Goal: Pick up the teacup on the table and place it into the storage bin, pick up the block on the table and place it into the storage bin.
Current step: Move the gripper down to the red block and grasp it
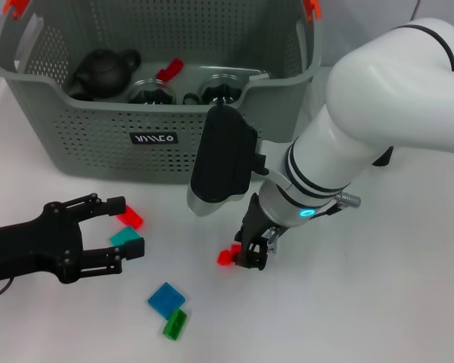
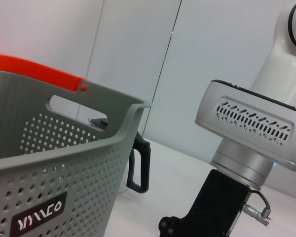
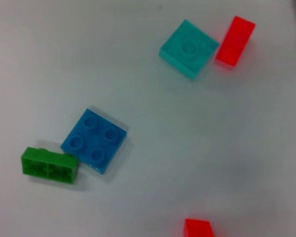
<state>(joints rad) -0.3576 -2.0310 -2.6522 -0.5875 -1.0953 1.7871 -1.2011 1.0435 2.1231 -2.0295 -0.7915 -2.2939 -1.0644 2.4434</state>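
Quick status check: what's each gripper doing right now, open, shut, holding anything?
Left gripper: open, empty, its fingers well above the table.
Right gripper: down at the small red block on the table; grip cannot be told.

Robot lab, white table (image 1: pixel 378 318), bare walls (image 2: pixel 227 44)

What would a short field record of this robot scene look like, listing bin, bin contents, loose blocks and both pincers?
Bin: large grey-green perforated plastic storage bin, at the table's back
Contents: dark teapot, two glass-lidded cups, red piece
Loose blocks: small red block, second red block, teal, blue, green
Right pincer: down at the small red block
Left pincer: open and empty, well above the table
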